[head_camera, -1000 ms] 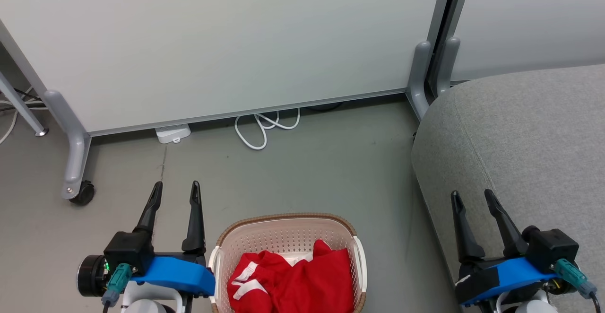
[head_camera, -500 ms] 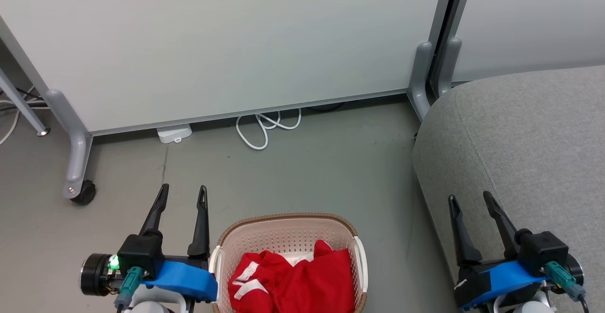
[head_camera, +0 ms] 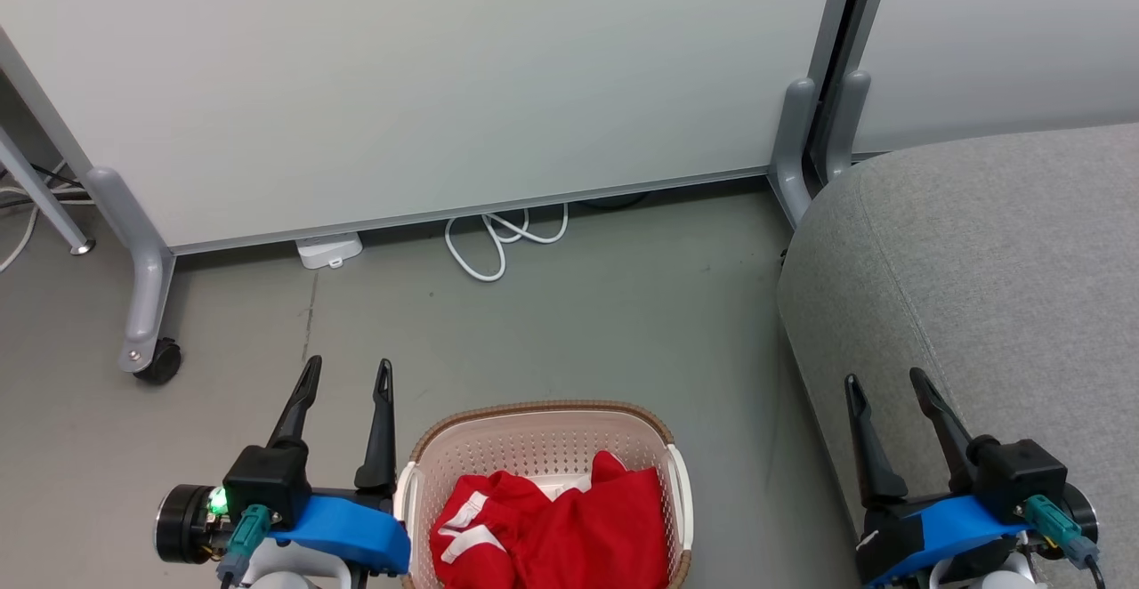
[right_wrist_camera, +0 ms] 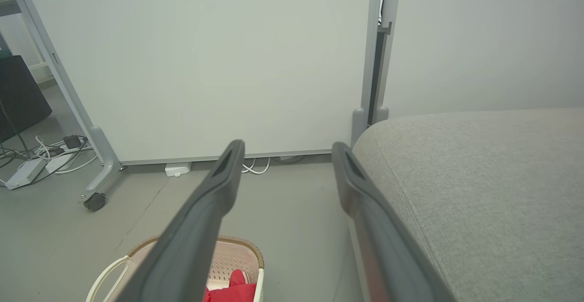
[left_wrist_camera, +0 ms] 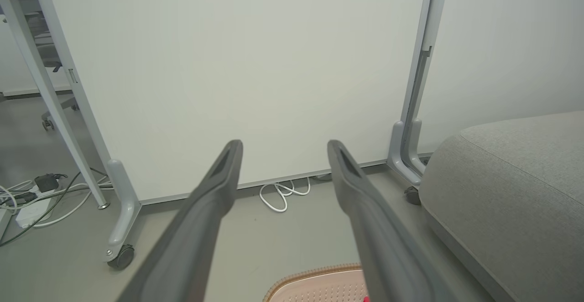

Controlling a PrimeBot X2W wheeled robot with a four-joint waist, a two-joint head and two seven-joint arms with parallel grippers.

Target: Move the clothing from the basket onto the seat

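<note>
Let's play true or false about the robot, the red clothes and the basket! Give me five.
1. The clothes lie in the basket. True.
2. The left gripper holds a shirt. False: it is open and empty.
3. The sofa is on the robot's right. True.
4. The basket stands on the sofa. False: it stands on the floor.
5. The right gripper is open. True.

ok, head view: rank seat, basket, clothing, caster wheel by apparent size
Largest to smallest as seen:
1. seat, cropped at the right edge
2. basket, cropped at the bottom
3. clothing inside it, also cropped
4. caster wheel, farther off
</note>
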